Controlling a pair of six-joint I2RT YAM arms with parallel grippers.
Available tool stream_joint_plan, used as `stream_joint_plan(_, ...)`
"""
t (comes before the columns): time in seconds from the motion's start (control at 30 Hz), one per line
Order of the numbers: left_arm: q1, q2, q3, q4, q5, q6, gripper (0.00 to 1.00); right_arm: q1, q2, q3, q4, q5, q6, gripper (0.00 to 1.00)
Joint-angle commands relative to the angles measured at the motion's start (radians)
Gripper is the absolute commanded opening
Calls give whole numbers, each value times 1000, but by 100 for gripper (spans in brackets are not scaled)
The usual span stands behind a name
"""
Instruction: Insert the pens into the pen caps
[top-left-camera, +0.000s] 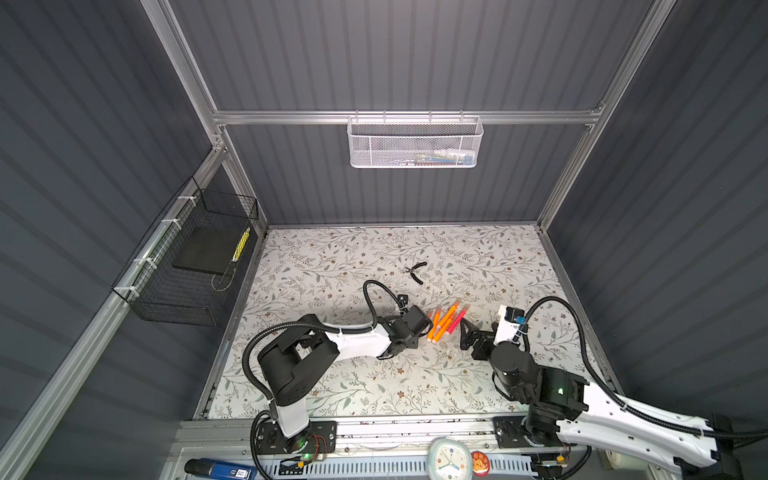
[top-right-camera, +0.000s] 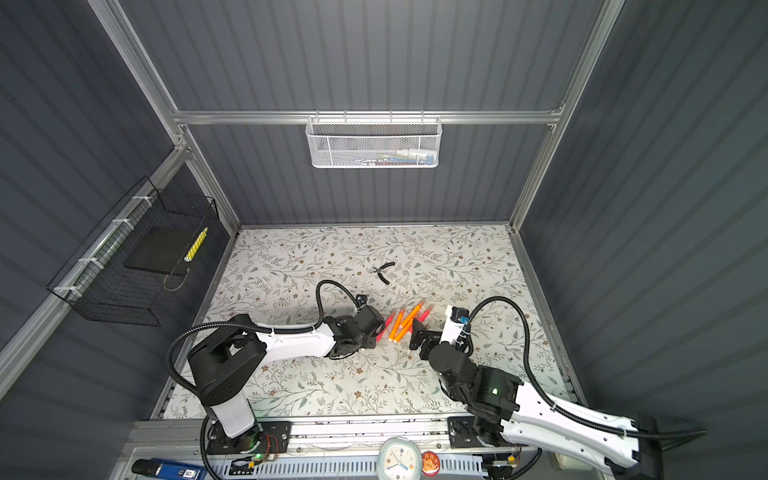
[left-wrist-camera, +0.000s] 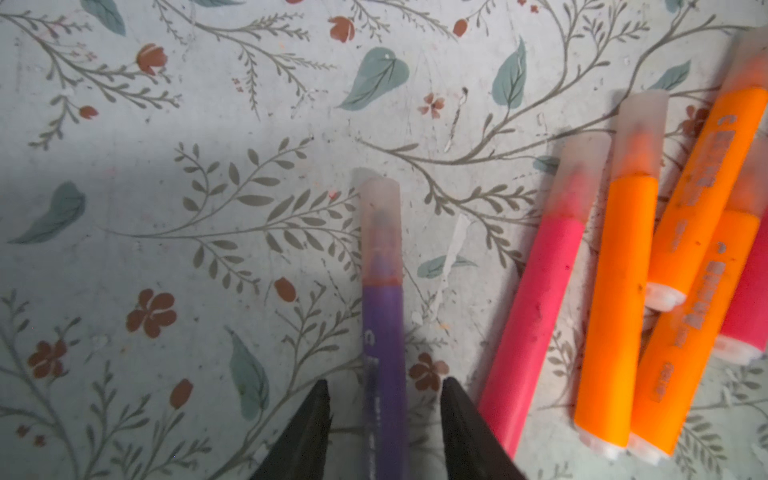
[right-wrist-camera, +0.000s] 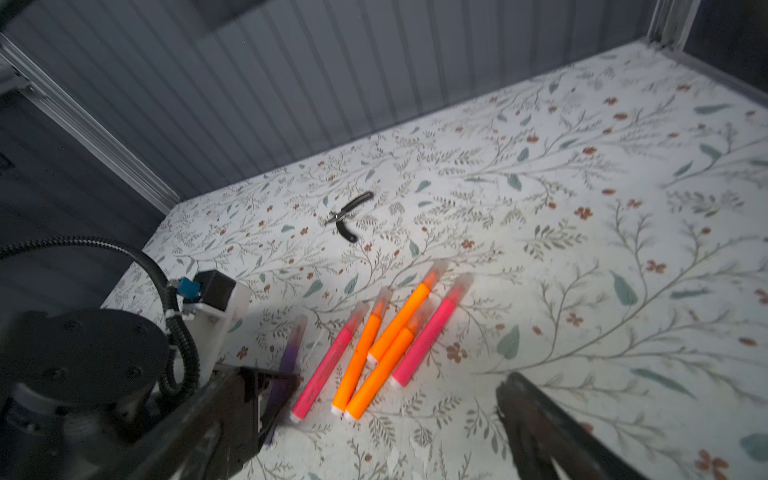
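A purple pen (left-wrist-camera: 382, 332) lies flat on the floral table with a translucent pen cap (left-wrist-camera: 380, 228) on its tip. My left gripper (left-wrist-camera: 384, 384) is open and straddles the pen's barrel, with a gap on each side. Beside it lie several more pens, pink (left-wrist-camera: 536, 307) and orange (left-wrist-camera: 615, 299), each with a cloudy cap on its end. In both top views the pens (top-left-camera: 444, 322) (top-right-camera: 405, 322) lie between my left gripper (top-left-camera: 428, 328) and my right gripper (top-left-camera: 462, 333). My right gripper (right-wrist-camera: 380, 386) is wide open and empty, well above the table, to the right of the pens.
Black-handled pliers (top-left-camera: 417, 272) (right-wrist-camera: 347, 216) lie farther back on the table. A white mesh basket (top-left-camera: 415, 143) hangs on the back wall and a black wire basket (top-left-camera: 187, 266) on the left wall. A clock (top-left-camera: 451, 459) sits on the front rail.
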Motion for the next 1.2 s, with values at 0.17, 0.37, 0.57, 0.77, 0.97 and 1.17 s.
stream_joint_plan(0.17, 69, -242, 127, -185, -71, 106, 58, -335, 91, 102, 426, -258, -482, 99)
stream_joint_plan(0.37, 96, -533, 10, -68, -557, 254, 89, -632, 394, 66, 644, -292, -649, 99)
stream_joint_plan(0.57, 480, -596, -253, 186, -483, 418, 90, -809, 574, -68, 875, -321, -812, 99)
stream_joint_plan(0.77, 653, -440, -473, 527, -521, 485, 93, -972, 666, -178, 1084, -507, -746, 99)
stream_joint_plan(0.97, 660, -281, -505, 793, -507, 599, 97, -1054, 741, -217, 1246, -621, -707, 99)
stream_joint_plan(1.17, 676, -228, -534, 991, -387, 719, 98, -1128, 847, -126, 1148, -793, -676, 99)
